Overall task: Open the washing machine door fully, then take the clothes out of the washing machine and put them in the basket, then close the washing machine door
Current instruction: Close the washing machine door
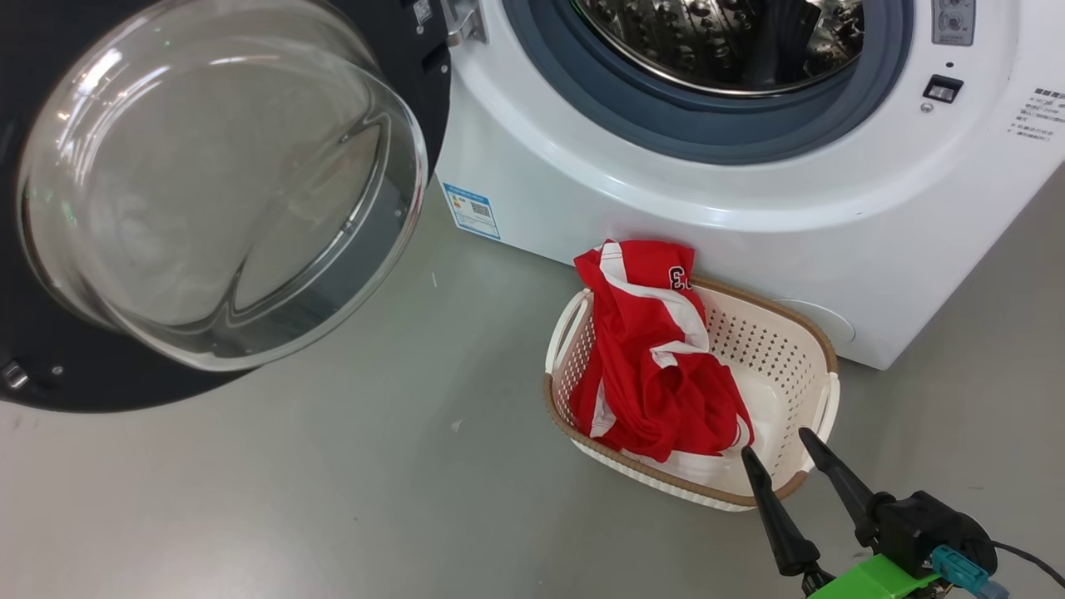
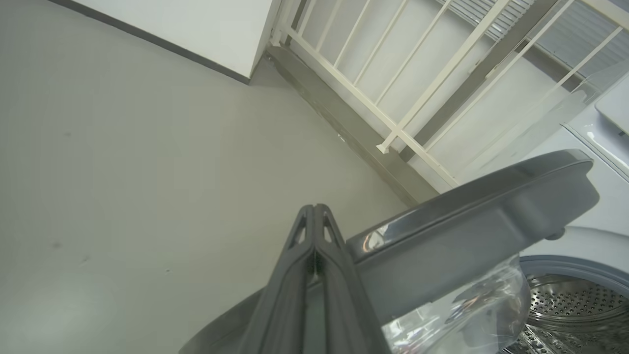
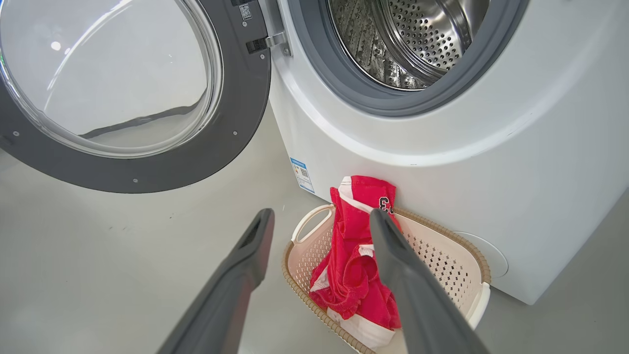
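Observation:
The washing machine door (image 1: 50, 366) stands swung open at the left, its glass bowl (image 1: 216, 183) bulging toward me. The washing machine (image 1: 666, 191) shows its steel drum (image 3: 408, 39), with no cloth in the part I see. The basket (image 1: 774, 349) sits on the floor against the machine's front. Red clothes (image 1: 657, 366) with white stripes fill its left half and drape over its far rim, with white cloth (image 1: 691, 467) beneath. My right gripper (image 1: 775, 444) hovers open over the basket's near rim, holding nothing. My left gripper (image 2: 314, 210) is shut and empty beside the door's edge (image 2: 467, 231).
Grey floor (image 1: 374, 466) lies between the open door and the basket. A blue label (image 1: 472, 210) marks the machine's lower left corner. In the left wrist view a white railing (image 2: 393, 132) and a wall stand beyond the door.

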Robot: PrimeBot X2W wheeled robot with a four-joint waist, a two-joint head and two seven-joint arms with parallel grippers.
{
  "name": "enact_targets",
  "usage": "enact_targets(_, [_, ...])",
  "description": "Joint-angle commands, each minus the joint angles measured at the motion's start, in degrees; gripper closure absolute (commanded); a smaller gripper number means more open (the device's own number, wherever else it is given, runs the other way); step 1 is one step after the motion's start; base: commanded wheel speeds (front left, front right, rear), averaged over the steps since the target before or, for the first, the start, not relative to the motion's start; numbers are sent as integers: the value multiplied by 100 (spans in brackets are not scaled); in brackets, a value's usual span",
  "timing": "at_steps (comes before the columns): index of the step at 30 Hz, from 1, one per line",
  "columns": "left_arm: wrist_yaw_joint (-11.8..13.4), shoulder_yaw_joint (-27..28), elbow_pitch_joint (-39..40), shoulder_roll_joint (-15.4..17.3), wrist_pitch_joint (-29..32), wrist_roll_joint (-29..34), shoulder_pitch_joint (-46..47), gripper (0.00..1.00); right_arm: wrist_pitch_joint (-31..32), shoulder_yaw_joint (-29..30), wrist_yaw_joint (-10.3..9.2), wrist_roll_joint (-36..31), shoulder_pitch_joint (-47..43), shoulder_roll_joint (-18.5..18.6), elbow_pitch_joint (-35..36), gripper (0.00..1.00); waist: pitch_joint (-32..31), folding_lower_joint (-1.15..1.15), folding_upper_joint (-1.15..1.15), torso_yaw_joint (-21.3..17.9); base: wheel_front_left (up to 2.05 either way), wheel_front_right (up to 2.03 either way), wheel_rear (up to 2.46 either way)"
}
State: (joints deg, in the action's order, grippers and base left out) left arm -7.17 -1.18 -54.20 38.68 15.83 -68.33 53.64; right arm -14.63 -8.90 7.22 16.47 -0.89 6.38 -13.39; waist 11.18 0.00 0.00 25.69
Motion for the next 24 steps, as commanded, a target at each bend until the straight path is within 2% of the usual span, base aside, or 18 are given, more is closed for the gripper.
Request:
enact_targets(1, [-32,111,36,541,84,-92,-62,100,-37,-158,26,-91,132,41,134,0,20,0,0,-31,0,0,0])
enact_targets(6, [-32,-29,35,574,332,-318,-170,100,-37,-170,26,-98,140,42,139,0,50,0,0,-60,0,0,0])
enact_targets(19, [-32,-317,227,659,434,-732,-362,100,-37,-149,26,-133,236,56,149,0,162,0,0,-110,0,0,0])
enact_targets(24, [-32,-486,552,721,721,-1030,-501,100,-37,-110,26,-131,225,16,130,0,102,0,0,-108,0,0,0])
